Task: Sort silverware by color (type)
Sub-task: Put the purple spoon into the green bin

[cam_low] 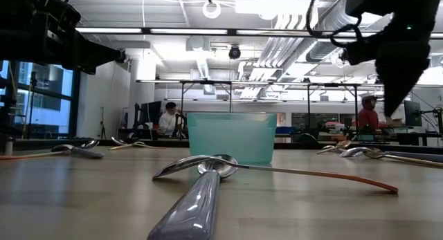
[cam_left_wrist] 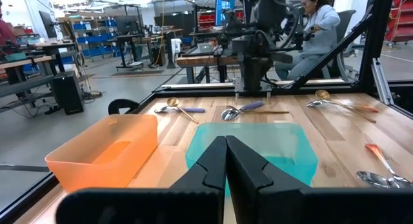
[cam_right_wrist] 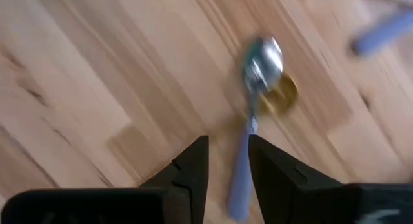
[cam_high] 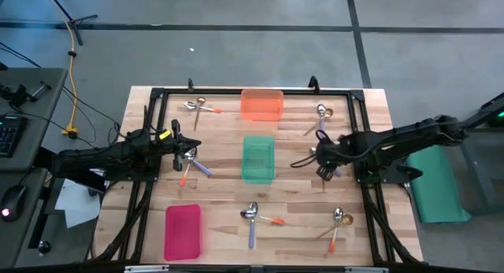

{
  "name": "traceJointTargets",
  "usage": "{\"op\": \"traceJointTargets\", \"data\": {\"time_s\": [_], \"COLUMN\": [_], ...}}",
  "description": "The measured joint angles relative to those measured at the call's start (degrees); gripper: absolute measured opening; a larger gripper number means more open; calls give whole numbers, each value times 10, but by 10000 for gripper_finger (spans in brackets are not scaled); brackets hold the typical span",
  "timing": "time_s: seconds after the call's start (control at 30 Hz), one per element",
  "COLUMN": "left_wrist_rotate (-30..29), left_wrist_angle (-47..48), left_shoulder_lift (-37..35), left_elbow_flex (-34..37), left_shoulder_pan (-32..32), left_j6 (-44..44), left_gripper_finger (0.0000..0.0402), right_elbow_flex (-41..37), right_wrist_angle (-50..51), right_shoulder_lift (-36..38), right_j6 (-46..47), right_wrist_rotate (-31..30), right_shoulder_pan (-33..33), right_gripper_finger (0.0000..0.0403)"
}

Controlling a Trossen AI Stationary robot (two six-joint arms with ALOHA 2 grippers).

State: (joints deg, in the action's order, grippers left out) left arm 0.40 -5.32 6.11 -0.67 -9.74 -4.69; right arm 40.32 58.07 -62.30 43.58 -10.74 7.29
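Three plastic trays are sitting on the table [cam_high: 378, 108]: one orange tray [cam_high: 261, 105] at twelve o'clock, one green tray [cam_high: 257, 159] at the centre, and one pink tray [cam_high: 183, 231] at seven o'clock. Twelve spoons are lying in six pairs: the eleven o'clock pair [cam_high: 201, 106], the nine o'clock pair [cam_high: 191, 164], the one o'clock pair [cam_high: 323, 114], the three o'clock pair, the six o'clock pair [cam_high: 256, 218] and the five o'clock pair [cam_high: 339, 222]. By colour, four appear to be showing orange handles, four purple-blue, and four gold.
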Motion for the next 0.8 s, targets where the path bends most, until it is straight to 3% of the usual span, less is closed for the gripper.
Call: {"op": "traceJointTargets", "data": {"time_s": [0.33, 0.8], "left_wrist_rotate": [0, 1], "left_wrist_angle": [-1, 12], "left_shoulder_lift": [0, 0], "left_elbow_flex": [0, 0], "left_shoulder_pan": [0, 0], "left_j6": [0, 1], "left_gripper_finger": [0, 0], "right_elbow_flex": [-39, -113], "right_wrist_angle": [3, -102], "right_shoulder_lift": [-17, -77], "right_j6": [59, 40], "right_wrist_rotate": [8, 11], "right_shoulder_pan": [19, -9], "right_gripper_finger": [157, 161]}}
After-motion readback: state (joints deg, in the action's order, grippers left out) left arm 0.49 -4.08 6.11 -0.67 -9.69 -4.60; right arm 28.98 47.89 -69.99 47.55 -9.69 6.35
